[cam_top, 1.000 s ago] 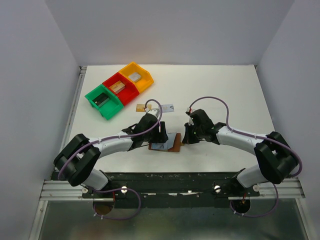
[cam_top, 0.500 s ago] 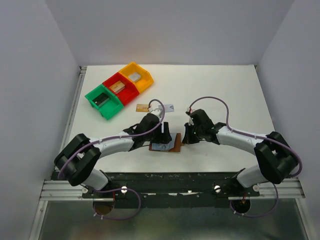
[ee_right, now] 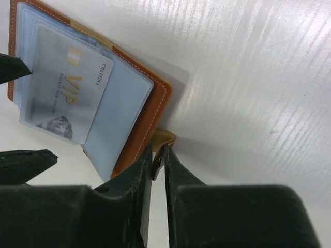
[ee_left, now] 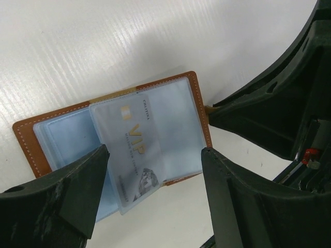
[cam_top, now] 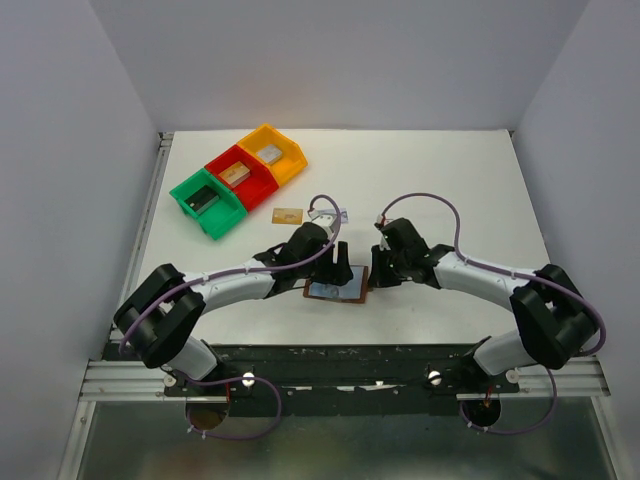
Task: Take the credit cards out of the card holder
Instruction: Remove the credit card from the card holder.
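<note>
The brown card holder (cam_top: pixel 337 290) lies open on the table between both arms, light-blue sleeves up (ee_left: pixel 176 113). A silvery light-blue credit card (ee_left: pixel 132 155) marked VIP sticks partway out of a sleeve, past the holder's near edge; the right wrist view shows it too (ee_right: pixel 64 103). My left gripper (ee_left: pixel 153 155) hangs open just above it, one finger on each side, touching nothing. My right gripper (ee_right: pixel 159 155) pinches the holder's snap tab (ee_right: pixel 165 138) at its right edge, jaws nearly together. A gold-tan credit card (cam_top: pixel 288 214) lies loose on the table behind.
Green (cam_top: pixel 207 200), red (cam_top: pixel 240 178) and yellow (cam_top: pixel 272 152) bins stand in a row at the back left, each with a block inside. Another pale card (cam_top: pixel 341 213) peeks out behind the left arm's cable. The right arm's fingers (ee_left: pixel 258 113) sit close beside the left gripper.
My left gripper has moved to the right over the open holder. The holder has shifted a little right and lies flatter. The right jaws have eased slightly on the tab.
</note>
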`<state>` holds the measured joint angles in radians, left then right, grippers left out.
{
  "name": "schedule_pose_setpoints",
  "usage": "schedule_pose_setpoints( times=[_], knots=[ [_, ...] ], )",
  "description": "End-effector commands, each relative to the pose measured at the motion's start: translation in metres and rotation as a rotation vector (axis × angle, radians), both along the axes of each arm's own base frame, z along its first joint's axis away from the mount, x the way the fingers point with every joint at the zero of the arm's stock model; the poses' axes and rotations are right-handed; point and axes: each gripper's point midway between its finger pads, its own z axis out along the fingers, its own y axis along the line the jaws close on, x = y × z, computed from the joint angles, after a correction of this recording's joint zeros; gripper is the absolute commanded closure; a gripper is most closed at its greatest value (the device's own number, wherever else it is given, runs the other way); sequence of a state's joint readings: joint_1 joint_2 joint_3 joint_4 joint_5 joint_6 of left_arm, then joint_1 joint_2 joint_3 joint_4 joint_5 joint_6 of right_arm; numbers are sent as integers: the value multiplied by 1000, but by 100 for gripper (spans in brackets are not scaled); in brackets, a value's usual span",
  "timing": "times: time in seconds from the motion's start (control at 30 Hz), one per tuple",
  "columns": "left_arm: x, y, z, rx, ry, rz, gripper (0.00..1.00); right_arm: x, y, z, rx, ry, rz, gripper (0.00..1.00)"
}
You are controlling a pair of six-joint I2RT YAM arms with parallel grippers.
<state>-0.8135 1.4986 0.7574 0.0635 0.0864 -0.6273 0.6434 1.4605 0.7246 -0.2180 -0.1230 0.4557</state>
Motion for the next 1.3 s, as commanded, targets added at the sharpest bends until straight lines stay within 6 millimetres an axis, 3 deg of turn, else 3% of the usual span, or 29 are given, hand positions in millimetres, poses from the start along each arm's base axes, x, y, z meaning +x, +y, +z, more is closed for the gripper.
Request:
schedule_pose_setpoints(
  times=[0.0,0.13,0.4,0.53,0.63,0.77,0.97,1.27],
  knots=[
    [0,3,0,24,-7,20,21,4,-13,10,-42,-22,-57,71],
    [4,17,-2,62,-18,85,21,6,-18,26,-57,-48,-72,57],
    [7,47,18,78,-82,210,20,14,-9,85,35,-164,-48,54],
    [10,59,33,62,-133,266,21,10,24,125,248,-234,63,65],
    [13,67,36,51,-158,306,23,3,54,140,410,-195,132,78],
    [17,74,25,39,-118,344,37,6,73,120,468,-82,124,85],
    [18,77,10,50,-82,347,63,8,79,74,436,24,98,78],
    [21,65,-4,52,-53,312,73,2,70,22,333,133,61,70]
  ],
)
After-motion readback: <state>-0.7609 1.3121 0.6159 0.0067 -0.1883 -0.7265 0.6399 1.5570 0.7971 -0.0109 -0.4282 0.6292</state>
